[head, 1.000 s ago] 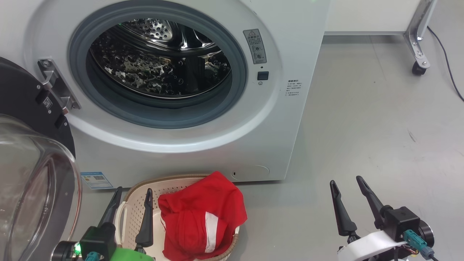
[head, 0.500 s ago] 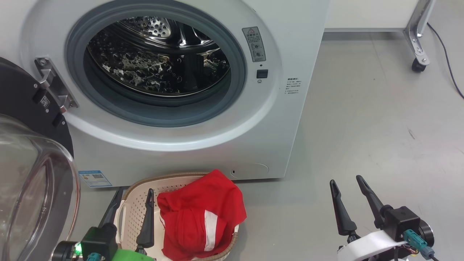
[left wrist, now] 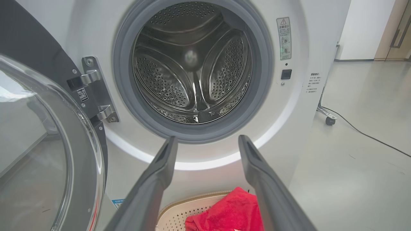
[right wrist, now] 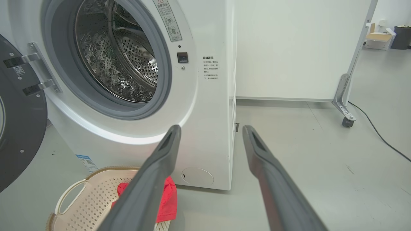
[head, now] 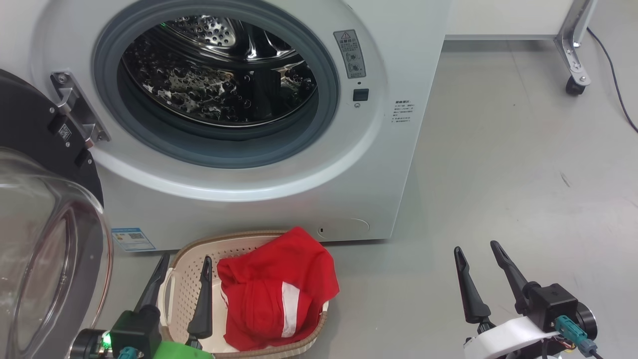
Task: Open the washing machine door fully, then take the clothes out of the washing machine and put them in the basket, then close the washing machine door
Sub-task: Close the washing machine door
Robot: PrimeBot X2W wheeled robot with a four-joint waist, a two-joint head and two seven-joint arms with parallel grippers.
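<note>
Counts of things. One washer (head: 379, 164), with one door (head: 30, 124), one hinge (head: 79, 114), one drum (head: 219, 75), one warning label (head: 350, 54), one blue sticker (head: 132, 239) and one round cover (head: 344, 228). One basket (head: 224, 238), near left. One heap of red clothes (head: 279, 284); the number of garments in it cannot be told. Two grippers: the left gripper (head: 185, 259) and the right gripper (head: 475, 248), each with two fingers (head: 468, 294), four in all. One caster (head: 573, 90) and one cable (head: 610, 65), far right. One cardboard box (right wrist: 377, 40) and one dark bin (right wrist: 403, 37), far right.
</note>
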